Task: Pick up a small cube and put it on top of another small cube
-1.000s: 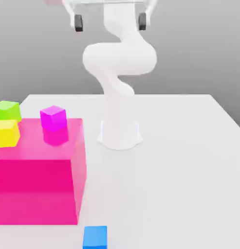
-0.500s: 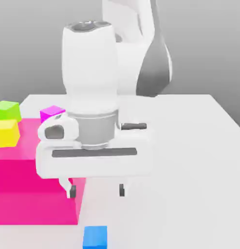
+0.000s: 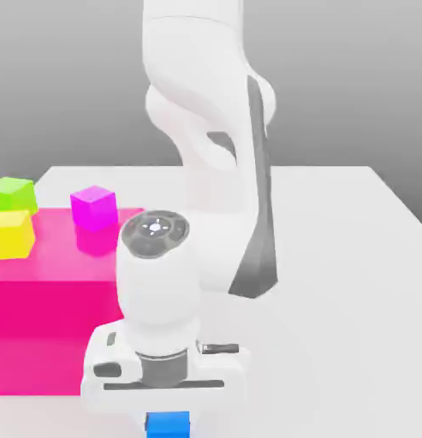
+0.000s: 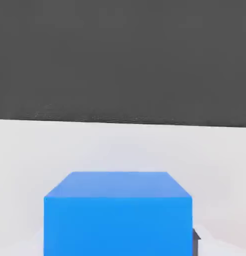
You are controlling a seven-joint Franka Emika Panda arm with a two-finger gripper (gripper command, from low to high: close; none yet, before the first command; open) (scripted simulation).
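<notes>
My claw (image 3: 168, 423) grips one blue cube (image 4: 118, 227), bottom of the exterior view; at its left are one pink block (image 3: 51, 334) and three cubes: magenta (image 3: 94, 209), yellow (image 3: 10, 236), green (image 3: 13, 195).

Setting: simulated robot workspace, rendered. One white robot arm (image 3: 205, 111), mounted at the far part of a plain white tabletop (image 3: 334, 299). Backdrop: bare grey gradient (image 3: 351, 77). Plain-coloured blocks included: one large pink block (image 3: 51, 316) along the table's edge at the exterior view's left, with green (image 3: 13, 195), yellow (image 3: 10, 235) and magenta (image 3: 94, 208) small cubes placed on top; one blue cube (image 3: 168, 424) is seen near the front edge.
</notes>
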